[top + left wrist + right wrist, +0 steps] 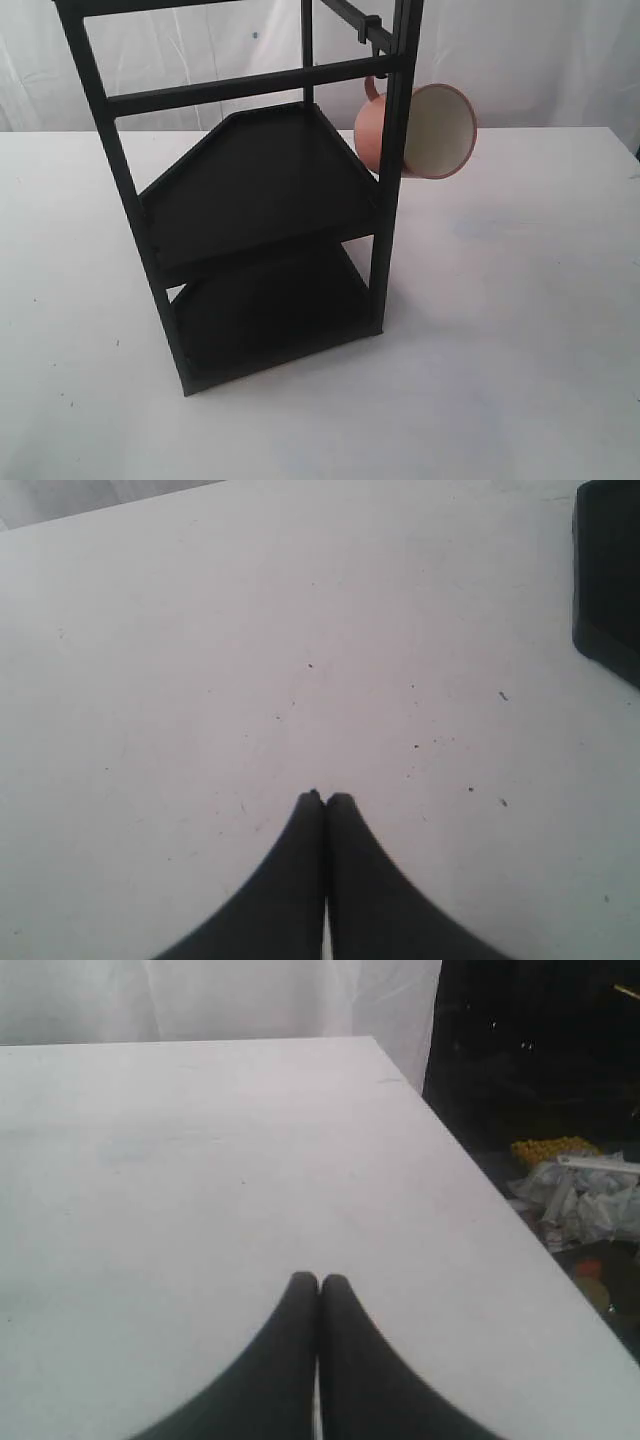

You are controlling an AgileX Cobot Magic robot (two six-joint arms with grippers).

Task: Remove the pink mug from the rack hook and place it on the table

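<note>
The left hand (324, 798) and right hand (319, 1280) are each closed tight and empty over the speckled white table (500, 330). One black metal rack (260, 190), its top cut off, has two angular shelves; beyond, one glossy pink mug (440, 130) hangs by its handle, the rack hook visible just left of the post
</note>
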